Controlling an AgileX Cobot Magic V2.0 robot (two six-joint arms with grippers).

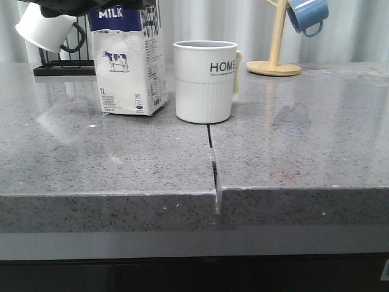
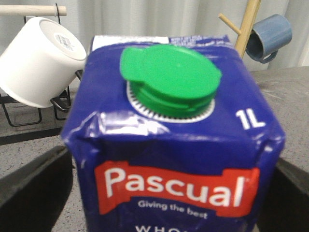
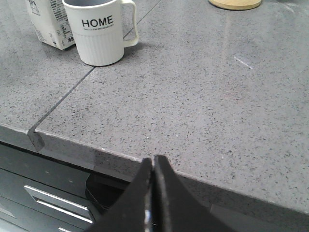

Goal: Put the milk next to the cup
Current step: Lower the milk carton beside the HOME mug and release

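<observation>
The milk (image 1: 129,67), a tall white carton with a dark blue top, stands upright on the counter just left of the cup (image 1: 205,80), with a narrow gap between them. The cup is an off-white "HOME" mug with its handle to the right. My left gripper (image 1: 91,6) is at the carton's top. In the left wrist view its black fingers (image 2: 36,188) are open on both sides of the milk (image 2: 174,145), which has a green cap. My right gripper (image 3: 153,162) is shut and empty over the counter's front edge, far from the cup (image 3: 99,34) and the milk (image 3: 48,21).
A white mug (image 1: 45,27) hangs on a black rack (image 1: 64,67) behind the carton on the left. A wooden mug tree (image 1: 275,61) with a blue mug (image 1: 307,15) stands at the back right. A seam (image 1: 213,158) splits the grey counter.
</observation>
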